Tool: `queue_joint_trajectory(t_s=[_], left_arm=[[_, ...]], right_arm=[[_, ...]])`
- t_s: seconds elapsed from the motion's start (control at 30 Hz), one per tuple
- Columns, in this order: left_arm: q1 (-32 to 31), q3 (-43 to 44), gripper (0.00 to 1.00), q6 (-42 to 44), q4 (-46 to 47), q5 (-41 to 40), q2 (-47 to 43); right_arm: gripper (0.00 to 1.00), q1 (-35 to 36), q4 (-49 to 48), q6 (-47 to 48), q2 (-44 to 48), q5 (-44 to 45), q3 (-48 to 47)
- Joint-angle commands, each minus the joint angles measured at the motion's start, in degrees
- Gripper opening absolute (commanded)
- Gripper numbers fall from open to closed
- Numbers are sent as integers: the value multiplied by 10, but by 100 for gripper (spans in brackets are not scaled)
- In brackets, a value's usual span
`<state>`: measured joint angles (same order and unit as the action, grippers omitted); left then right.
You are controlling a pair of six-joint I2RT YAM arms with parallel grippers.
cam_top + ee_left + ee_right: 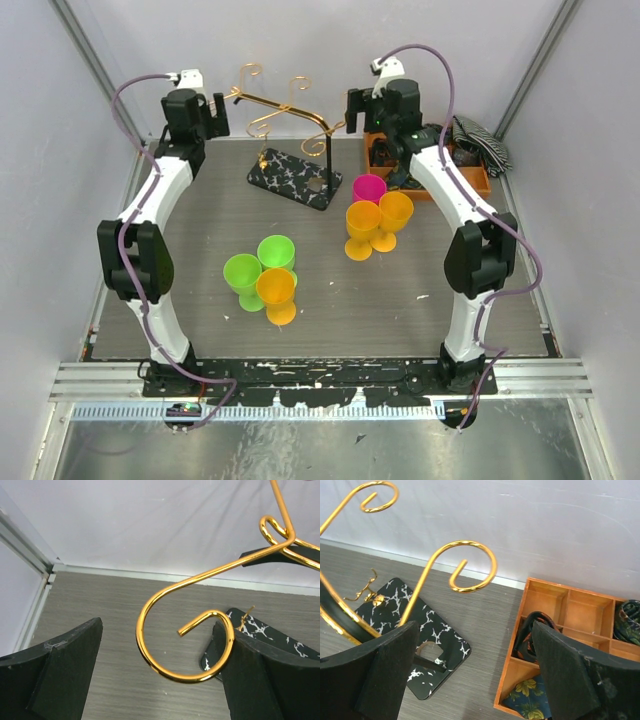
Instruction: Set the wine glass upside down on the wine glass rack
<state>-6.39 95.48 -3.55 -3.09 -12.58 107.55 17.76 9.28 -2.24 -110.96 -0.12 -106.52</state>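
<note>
The gold wine glass rack stands on its black, white-veined base at the back middle. No glass hangs on it. Coloured plastic wine glasses stand on the table: pink, two orange, two green and another orange. My left gripper is open and empty at the rack's left arm; its curled end hangs between the fingers in the left wrist view. My right gripper is open and empty beside the right arms, above the base.
An orange compartment tray with rolled cloths sits at the back right, under my right arm; it also shows in the right wrist view. A striped cloth lies behind it. White walls close off the back and sides.
</note>
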Motion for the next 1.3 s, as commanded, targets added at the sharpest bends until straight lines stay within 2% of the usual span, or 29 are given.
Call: queue_joint_trajectory(t_s=[0.0, 0.17, 0.73, 0.9, 1.07, 1.27], left_arm=[[2, 44, 98, 39, 35, -21, 22], [2, 56, 98, 53, 33, -25, 31], [6, 43, 98, 74, 35, 17, 8], [8, 30, 98, 80, 31, 28, -8], [9, 5, 98, 86, 43, 59, -22], [14, -23, 98, 91, 59, 76, -35]], right_arm=[[100, 23, -23, 33, 12, -18, -16], [100, 57, -15, 50, 29, -16, 10], [100, 198, -36, 79, 121, 106, 108], [100, 211, -4, 73, 156, 145, 139], [100, 212, 6, 55, 206, 149, 202], [100, 212, 68, 51, 267, 156, 223]])
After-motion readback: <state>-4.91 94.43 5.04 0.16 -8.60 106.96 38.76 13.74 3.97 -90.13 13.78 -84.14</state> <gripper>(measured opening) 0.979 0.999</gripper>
